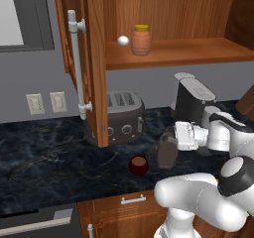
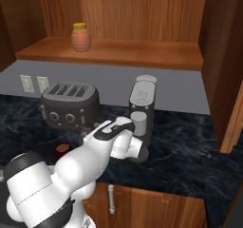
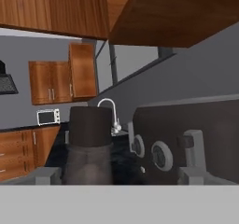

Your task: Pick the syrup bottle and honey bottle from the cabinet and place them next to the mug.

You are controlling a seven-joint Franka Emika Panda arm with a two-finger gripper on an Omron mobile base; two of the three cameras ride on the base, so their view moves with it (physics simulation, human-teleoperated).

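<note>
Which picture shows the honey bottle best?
The left base view: the honey bottle stands close and clear on the cabinet shelf, beside a white ball. The right base view shows it too, a bit farther off.

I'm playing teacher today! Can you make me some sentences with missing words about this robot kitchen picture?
1. The honey bottle stands on the cabinet shelf beside a small white ____.
2. The syrup bottle stands on the counter next to the dark red ____.
3. Behind the mug sits a dark ____ with slots on top.
4. The gripper at the syrup bottle is ____.

Missing words: ball; mug; toaster; open
</note>
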